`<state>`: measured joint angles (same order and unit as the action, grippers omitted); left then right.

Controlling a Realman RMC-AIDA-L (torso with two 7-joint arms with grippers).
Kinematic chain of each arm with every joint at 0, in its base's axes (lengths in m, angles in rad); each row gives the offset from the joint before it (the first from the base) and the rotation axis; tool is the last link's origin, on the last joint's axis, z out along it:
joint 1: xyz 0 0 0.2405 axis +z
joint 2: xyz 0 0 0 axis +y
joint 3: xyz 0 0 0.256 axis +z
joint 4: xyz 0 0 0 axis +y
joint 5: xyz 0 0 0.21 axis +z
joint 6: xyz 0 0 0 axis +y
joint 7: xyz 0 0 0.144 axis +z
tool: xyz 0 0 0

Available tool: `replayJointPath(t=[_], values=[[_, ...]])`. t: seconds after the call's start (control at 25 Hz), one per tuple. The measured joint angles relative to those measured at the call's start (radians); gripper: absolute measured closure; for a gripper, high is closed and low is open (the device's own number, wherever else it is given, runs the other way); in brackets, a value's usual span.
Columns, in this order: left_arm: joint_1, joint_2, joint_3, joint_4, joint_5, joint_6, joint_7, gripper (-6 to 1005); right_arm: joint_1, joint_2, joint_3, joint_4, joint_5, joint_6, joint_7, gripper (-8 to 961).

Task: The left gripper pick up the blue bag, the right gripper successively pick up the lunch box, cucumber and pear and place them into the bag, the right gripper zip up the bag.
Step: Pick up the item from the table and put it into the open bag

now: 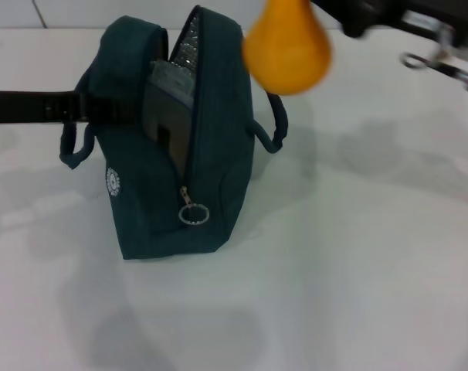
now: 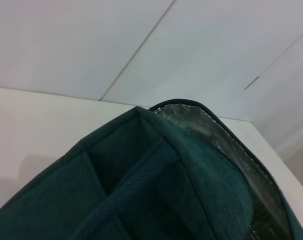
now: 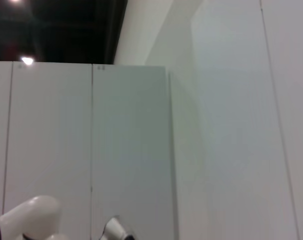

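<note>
We carry the pear [image 1: 286, 48], firm but bruisable, above the soft open bag [image 1: 172, 147]; neither pincer's grip is visible, so we cannot tell.

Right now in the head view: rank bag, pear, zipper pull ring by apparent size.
1. bag, largest by far.
2. pear; it is raised nearer the camera, so it likely looks oversized.
3. zipper pull ring, smallest.
</note>
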<state>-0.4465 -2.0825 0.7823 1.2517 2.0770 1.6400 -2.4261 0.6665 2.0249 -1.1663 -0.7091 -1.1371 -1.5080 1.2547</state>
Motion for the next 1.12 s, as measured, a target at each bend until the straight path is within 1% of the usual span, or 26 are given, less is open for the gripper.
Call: replayJointPath(t=[0.12, 0.28, 0.4, 0.56, 0.64, 0.76, 1.12], values=[[-0.012, 0.000, 0.005, 0.000, -0.002, 0.000, -0.002, 963, 0.087, 0.002, -0.059, 0.056, 0.045, 0.070, -0.022, 916], [-0.024, -0.001, 0.015, -0.012, -0.002, 0.000, -0.002, 963, 0.177, 0.003, -0.126, 0.096, 0.068, 0.144, -0.052, 915], [-0.036, -0.001, 0.018, -0.031, -0.003, 0.000, -0.002, 963, 0.208, 0.003, -0.187, 0.103, 0.089, 0.202, -0.059, 915], [-0.045, -0.001, 0.018, -0.044, -0.003, -0.003, 0.002, 963, 0.214, 0.003, -0.278, 0.116, 0.119, 0.277, -0.079, 915], [-0.047, -0.001, 0.015, -0.047, -0.003, -0.009, 0.003, 963, 0.213, 0.003, -0.293, 0.121, 0.120, 0.290, -0.081, 915], [-0.046, 0.001, 0.009, -0.047, -0.003, -0.013, 0.004, 963, 0.206, 0.003, -0.348, 0.149, 0.120, 0.331, -0.095, 915], [-0.047, 0.009, 0.008, -0.049, -0.003, -0.024, 0.005, 963, 0.191, 0.003, -0.376, 0.194, 0.120, 0.372, -0.098, 914]])
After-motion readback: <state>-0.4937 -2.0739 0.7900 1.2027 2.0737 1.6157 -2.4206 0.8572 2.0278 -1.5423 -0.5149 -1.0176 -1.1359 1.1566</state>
